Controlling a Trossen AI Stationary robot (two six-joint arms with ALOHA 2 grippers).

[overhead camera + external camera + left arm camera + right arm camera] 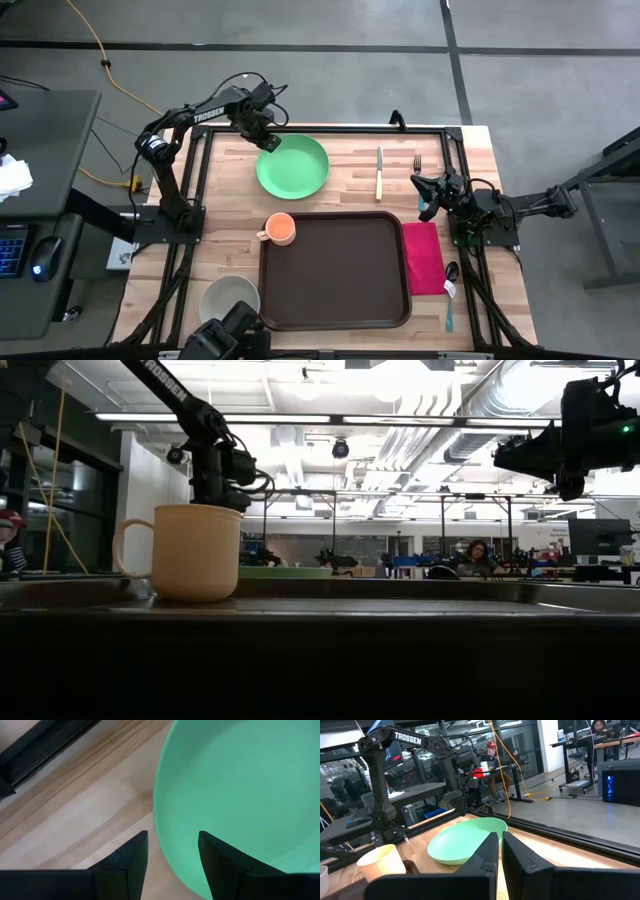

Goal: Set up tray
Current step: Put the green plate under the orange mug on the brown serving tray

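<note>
The tray (335,270) is a large dark brown rectangle of plastic with rounded corners and a raised rim. It lies flat on the table (340,195), in the near middle part, with its long sides along the table's length. Its inside surface is bare except for the orange mug in the far-left corner. In the low view, its rim (400,603) shows as a dark, level band.

Wood-slat surface (230,215) carries: brown tray (335,268) at near-centre, orange mug (280,229) in its far-left corner, green plate (292,165) toward the far edge, knife (379,173) and fork (417,163) right of plate, pink napkin (422,257) beside the tray's right edge, pale bowl (228,298) near-left.
</note>
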